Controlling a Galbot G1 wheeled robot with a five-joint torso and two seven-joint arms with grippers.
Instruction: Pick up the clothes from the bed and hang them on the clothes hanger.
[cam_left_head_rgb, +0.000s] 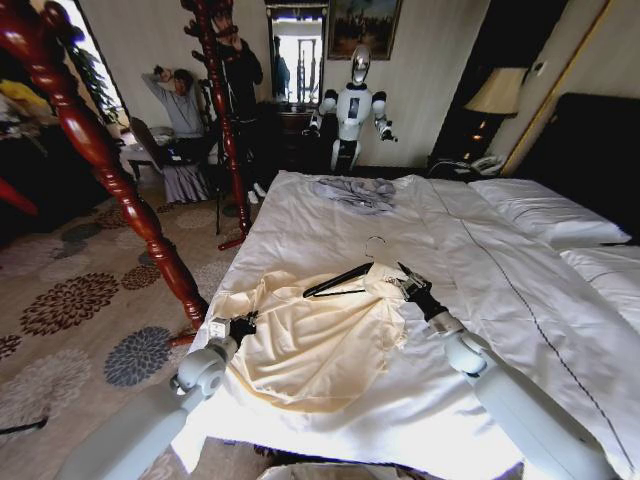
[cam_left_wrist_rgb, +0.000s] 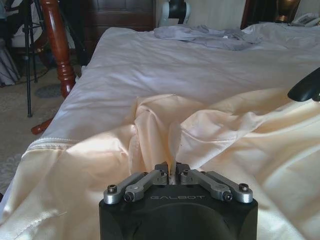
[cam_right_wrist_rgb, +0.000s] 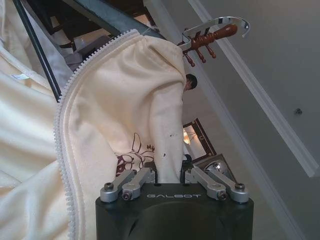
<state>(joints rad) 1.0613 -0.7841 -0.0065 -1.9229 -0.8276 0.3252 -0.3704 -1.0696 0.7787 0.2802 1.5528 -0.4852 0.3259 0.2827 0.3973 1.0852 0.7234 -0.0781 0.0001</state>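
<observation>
The cream-yellow zip-up jacket lies spread on the bed (cam_left_head_rgb: 340, 215) near its foot edge. My left gripper (cam_left_head_rgb: 243, 326) is at the jacket's left edge and is shut on a fold of the fabric (cam_left_wrist_rgb: 172, 150). My right gripper (cam_left_head_rgb: 405, 285) is at the jacket's top right, shut on the cloth by the zipper edge. The black clothes hanger (cam_left_head_rgb: 338, 281) lies at the collar with its silver hook (cam_left_head_rgb: 373, 246) pointing up the bed. Its right end is hidden under the fabric. In the right wrist view the hanger's thin bar (cam_right_wrist_rgb: 37, 55) runs behind the zipper edge.
A grey garment (cam_left_head_rgb: 355, 192) lies crumpled farther up the bed. White pillows (cam_left_head_rgb: 545, 212) are at the right. A reddish wooden coat stand (cam_left_head_rgb: 95, 150) rises close on the left over patterned carpet. Another robot (cam_left_head_rgb: 352, 108) stands beyond the bed.
</observation>
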